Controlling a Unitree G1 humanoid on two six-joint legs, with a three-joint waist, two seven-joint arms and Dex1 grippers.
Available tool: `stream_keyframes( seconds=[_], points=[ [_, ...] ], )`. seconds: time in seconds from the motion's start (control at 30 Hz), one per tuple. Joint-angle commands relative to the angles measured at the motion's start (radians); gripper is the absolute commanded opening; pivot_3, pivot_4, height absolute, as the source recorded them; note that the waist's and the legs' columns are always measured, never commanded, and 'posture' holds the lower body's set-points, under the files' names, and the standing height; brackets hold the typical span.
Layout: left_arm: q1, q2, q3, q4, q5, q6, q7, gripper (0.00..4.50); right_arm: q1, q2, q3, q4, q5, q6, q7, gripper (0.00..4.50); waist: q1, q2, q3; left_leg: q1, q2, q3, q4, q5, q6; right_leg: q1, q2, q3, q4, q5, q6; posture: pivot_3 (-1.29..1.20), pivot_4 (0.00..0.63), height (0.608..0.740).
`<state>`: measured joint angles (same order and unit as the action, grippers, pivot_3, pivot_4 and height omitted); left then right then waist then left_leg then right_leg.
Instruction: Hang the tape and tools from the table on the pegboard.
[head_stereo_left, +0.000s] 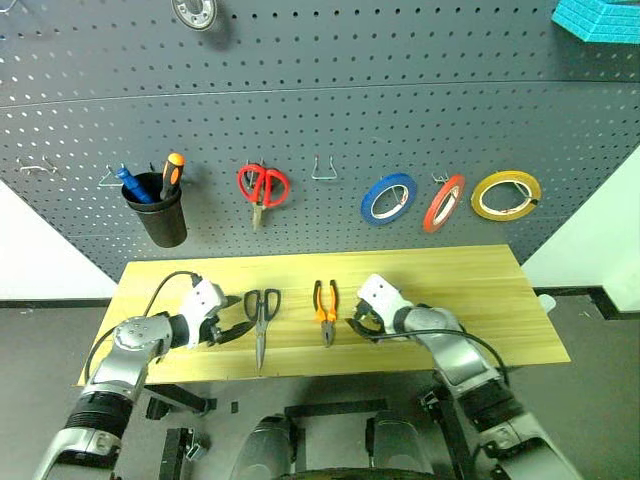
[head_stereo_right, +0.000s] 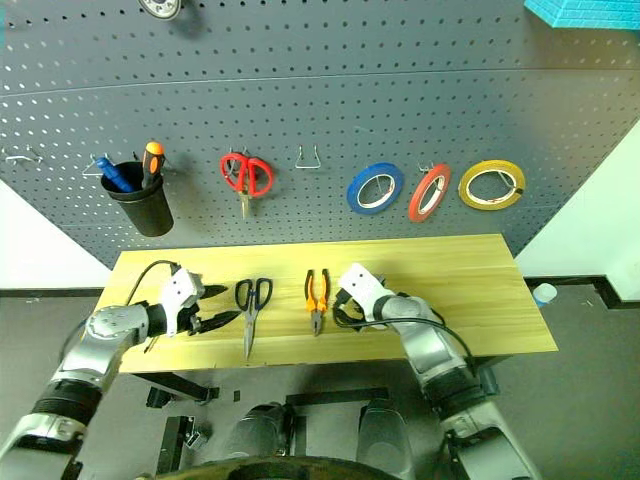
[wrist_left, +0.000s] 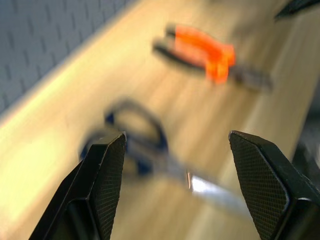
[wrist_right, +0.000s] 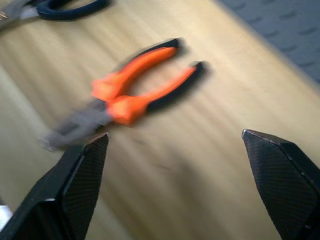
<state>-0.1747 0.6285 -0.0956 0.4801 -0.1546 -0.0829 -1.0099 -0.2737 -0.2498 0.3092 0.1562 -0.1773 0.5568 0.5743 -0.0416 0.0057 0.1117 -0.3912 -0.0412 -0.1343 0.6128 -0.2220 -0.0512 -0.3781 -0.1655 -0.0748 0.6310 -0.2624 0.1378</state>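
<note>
Here, both grippers released, empty. I see right gripper (head_stereo_left: 360, 324) beside pliers (head_stereo_left: 325, 309) on table (head_stereo_left: 480, 300); left gripper (head_stereo_left: 232, 331) near blue-handled scissors (head_stereo_left: 261, 316). Red tape (head_stereo_left: 443, 203) hangs on pegboard (head_stereo_left: 330, 100). Risk: flat pliers slide under closing fingers; arms collide if they cross.

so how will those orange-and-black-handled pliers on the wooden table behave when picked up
The orange-and-black-handled pliers lie flat on the light wooden table, handles splayed, so they will probably pivot shut when squeezed. The steel jaws likely make them nose-heavy, tipping if gripped by a handle. The open right gripper hovers beside them.
</note>
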Motion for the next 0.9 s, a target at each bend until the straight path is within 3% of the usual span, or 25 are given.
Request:
stream_keyframes(
  seconds=[0.03,0.17,0.37,0.67,0.9],
  points=[
    [-0.062,0.045,-0.003,0.097,0.045,-0.049,-0.046,3.42,-0.081,0.115,-0.013,0.001,0.004,0.223,-0.094,4.48,-0.001,0.001,0.002,0.0,0.0,0.0,0.0,0.0,0.0,-0.001,0.001,0.0,0.001,0.0,0.0,-0.07,0.085,0.74],
    [-0.101,0.058,0.009,0.179,0.056,-0.078,-0.07,3.42,-0.157,0.241,-0.047,0.091,0.026,0.336,-0.184,4.48,-0.003,0.001,0.004,0.0,0.003,-0.003,0.0,0.002,-0.003,-0.006,0.009,0.008,0.003,0.004,-0.006,-0.08,0.093,0.74],
    [-0.125,0.057,0.025,0.234,0.058,-0.104,-0.066,3.42,-0.232,0.37,-0.069,0.25,0.036,0.352,-0.308,4.48,-0.028,0.001,0.007,0.0,0.003,-0.003,-0.001,0.002,-0.003,-0.014,0.015,0.017,0.006,0.006,-0.01,-0.09,0.124,0.74],
    [-0.082,0.048,0.046,0.199,0.038,-0.102,-0.063,3.42,-0.343,0.452,-0.1,0.501,0.074,0.239,-0.377,4.48,-0.034,0.002,0.019,0.001,0.003,-0.004,-0.001,0.002,-0.003,-0.021,0.016,0.022,0.016,0.005,-0.011,-0.07,0.14,0.74],
    [-0.044,0.035,0.072,0.146,0.022,-0.087,-0.054,3.42,-0.386,0.427,-0.087,0.618,0.059,0.163,-0.439,4.48,-0.033,0.003,0.023,0.001,0.003,-0.005,-0.001,0.002,-0.003,-0.023,0.017,0.023,0.017,0.005,-0.011,-0.06,0.143,0.74]
  ],
)
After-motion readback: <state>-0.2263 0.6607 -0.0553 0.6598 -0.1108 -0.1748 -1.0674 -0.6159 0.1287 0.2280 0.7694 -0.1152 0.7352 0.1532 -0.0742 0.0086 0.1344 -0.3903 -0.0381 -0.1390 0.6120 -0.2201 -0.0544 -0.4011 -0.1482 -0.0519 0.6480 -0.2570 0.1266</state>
